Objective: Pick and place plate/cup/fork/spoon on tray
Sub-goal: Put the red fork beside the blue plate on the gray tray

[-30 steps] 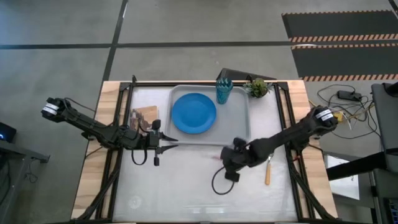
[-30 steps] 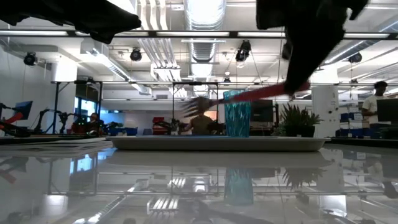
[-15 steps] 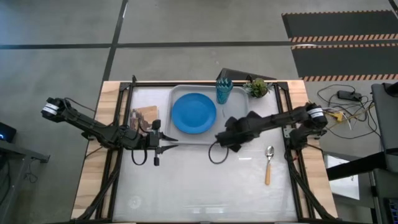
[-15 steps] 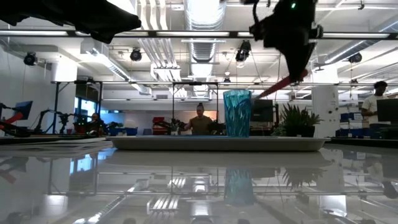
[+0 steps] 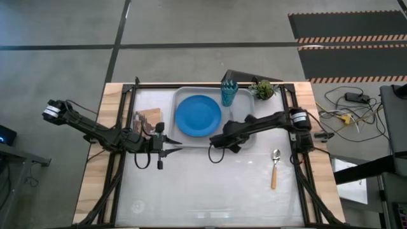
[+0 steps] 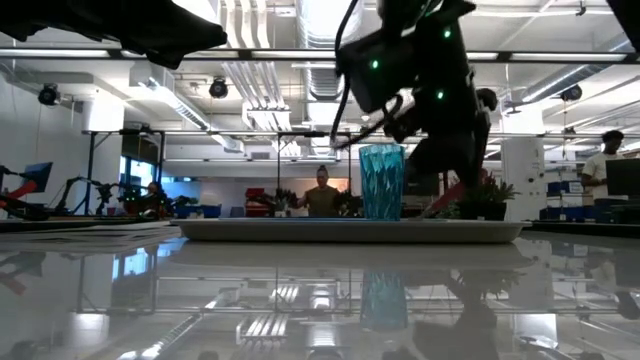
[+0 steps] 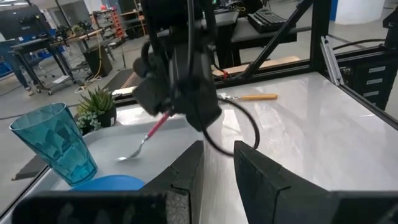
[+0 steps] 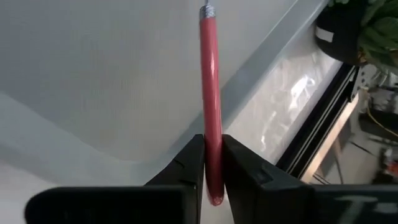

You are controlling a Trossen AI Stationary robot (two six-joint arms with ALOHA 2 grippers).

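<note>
The grey tray (image 5: 245, 111) lies at the table's far middle, with the blue plate (image 5: 198, 116) flat on its left half and the teal cup (image 5: 228, 94) upright at its far edge. My right gripper (image 5: 219, 138) is over the tray's near right part, shut on the pink-handled fork (image 7: 149, 134). The fork's silver head (image 7: 127, 155) is low over the tray floor. The orange-handled spoon (image 5: 275, 166) lies on the table to the right of the tray. My left gripper (image 5: 170, 147) waits open, left of the tray's near corner. My right gripper pinches the fork's pink handle (image 8: 210, 118) between its two fingers, near the handle's free end. The fingers lie along the handle. The fork slants down away from the gripper, head lowest; whether the head touches the tray floor I cannot tell.
A small green plant (image 5: 262, 89) stands off the tray's far right corner. A picture card (image 5: 147, 117) lies left of the tray. A black cable loop (image 5: 216, 154) hangs from my right arm over the table. Black frame rails run along the table's sides.
My right gripper has carried the fork from the table's near right toward the far edge and slightly rightward, over the tray's near right part. It has turned, so the fork now slants head-down over the tray. The spoon has stayed where it lay.
</note>
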